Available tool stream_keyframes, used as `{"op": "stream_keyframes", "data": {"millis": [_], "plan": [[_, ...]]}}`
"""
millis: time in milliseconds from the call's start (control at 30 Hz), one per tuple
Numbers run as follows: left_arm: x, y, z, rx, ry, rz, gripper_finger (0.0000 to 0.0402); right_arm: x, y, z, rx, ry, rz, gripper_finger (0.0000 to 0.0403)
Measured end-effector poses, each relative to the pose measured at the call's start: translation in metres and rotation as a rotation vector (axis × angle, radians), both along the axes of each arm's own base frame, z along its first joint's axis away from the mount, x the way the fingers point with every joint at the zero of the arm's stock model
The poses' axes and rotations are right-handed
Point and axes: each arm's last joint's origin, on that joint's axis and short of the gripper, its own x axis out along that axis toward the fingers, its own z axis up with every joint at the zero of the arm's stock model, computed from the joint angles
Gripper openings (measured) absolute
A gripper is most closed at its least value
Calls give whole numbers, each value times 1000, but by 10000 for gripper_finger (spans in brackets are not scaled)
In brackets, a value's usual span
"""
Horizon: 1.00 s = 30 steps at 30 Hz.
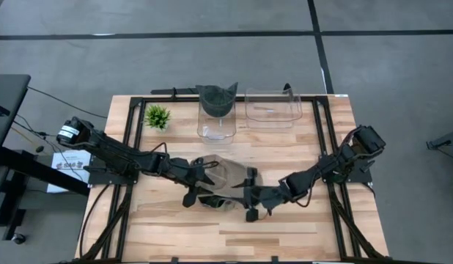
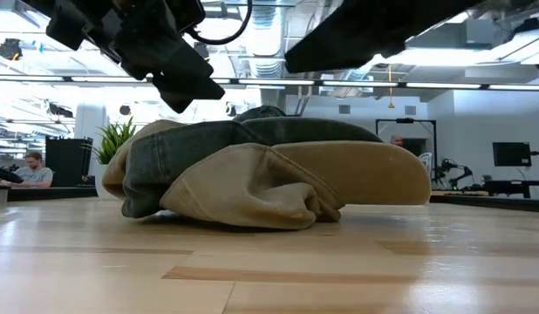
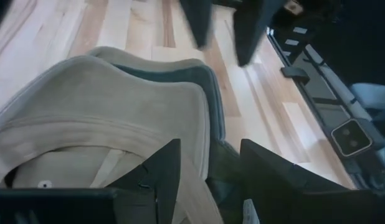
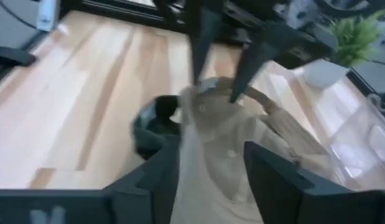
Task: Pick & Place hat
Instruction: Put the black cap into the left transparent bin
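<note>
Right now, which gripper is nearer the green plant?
Left. The left gripper is at the hats' left side, a short way in front of the plant. The right gripper is at the hats' right side, farther from it.

A small potted plant (image 1: 158, 116) stood at the worktop (image 1: 285, 227) rear, beside two clear containers (image 1: 273, 108); one container (image 1: 216, 125) carried a dark item (image 1: 216, 98).

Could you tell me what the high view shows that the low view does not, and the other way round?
Only the high view shows the two clear bins, the dark hat resting on one of them, and both arms converging on the tan hat. Only the low view shows the room behind, with a seated person. Both show the tan hat, the plant and the wooden table.
</note>
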Motion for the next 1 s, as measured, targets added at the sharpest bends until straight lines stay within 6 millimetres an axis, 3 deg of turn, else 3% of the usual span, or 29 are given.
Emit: {"op": "stream_keyframes", "data": {"millis": [267, 500, 1000], "plan": [[-4, -12, 0, -30, 9, -28, 163, -6, 23, -21, -51, 51, 74, 112], [-9, -27, 2, -19, -13, -66, 163, -3, 18, -30, -41, 61, -30, 118], [-9, -29, 2, -15, -21, -66, 163, -7, 17, -35, 3, 115, -41, 124]]}}
